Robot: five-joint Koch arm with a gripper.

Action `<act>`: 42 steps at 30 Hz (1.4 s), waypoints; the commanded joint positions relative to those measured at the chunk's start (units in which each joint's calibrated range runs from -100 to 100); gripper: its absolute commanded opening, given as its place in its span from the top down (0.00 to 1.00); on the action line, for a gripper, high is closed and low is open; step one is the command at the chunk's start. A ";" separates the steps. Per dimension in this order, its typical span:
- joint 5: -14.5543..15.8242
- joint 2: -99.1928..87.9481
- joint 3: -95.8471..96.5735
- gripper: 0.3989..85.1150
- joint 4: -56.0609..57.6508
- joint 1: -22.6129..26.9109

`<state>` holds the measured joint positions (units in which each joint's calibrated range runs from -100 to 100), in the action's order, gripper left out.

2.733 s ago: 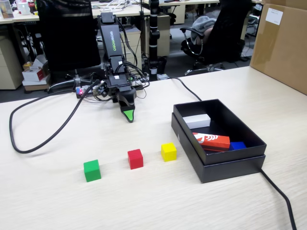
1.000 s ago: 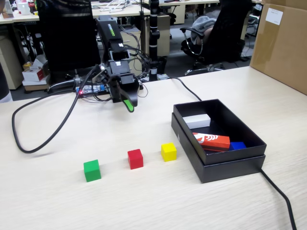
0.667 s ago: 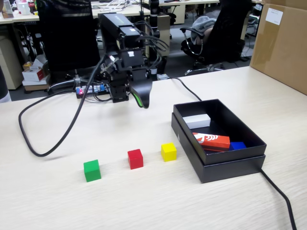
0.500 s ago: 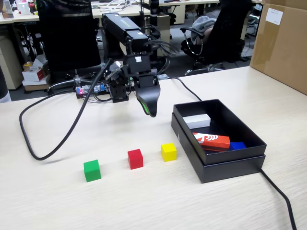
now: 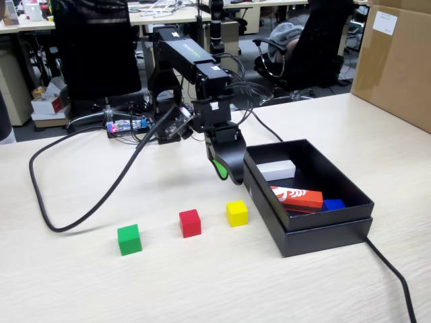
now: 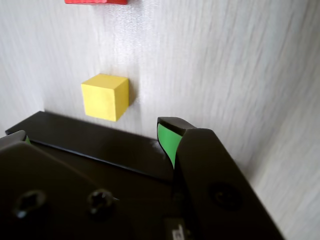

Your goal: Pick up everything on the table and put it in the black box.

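Since half a second back, in the fixed view, my gripper (image 5: 225, 176) has moved a little further forward and down above the table (image 5: 81, 282), to just beside the black box (image 5: 306, 232); the yellow cube (image 5: 236, 212), red cube (image 5: 190, 223) and green cube (image 5: 128, 239) sit untouched in a row, so I judge I'm on the approach to the first pick. In the wrist view the jaws stand spread, the yellow cube (image 6: 105, 96) ahead between them and the box rim (image 6: 95, 140) close under the wrist, so next I need to come down over that cube, clear of the rim, then close.
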<state>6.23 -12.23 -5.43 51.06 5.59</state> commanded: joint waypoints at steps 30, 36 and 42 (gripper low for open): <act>-0.44 11.14 1.62 0.43 -13.70 -0.54; -0.20 11.14 3.16 0.45 -15.34 -0.68; -0.93 13.44 2.26 0.45 -14.65 -0.34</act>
<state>6.08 0.84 -1.14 37.28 5.20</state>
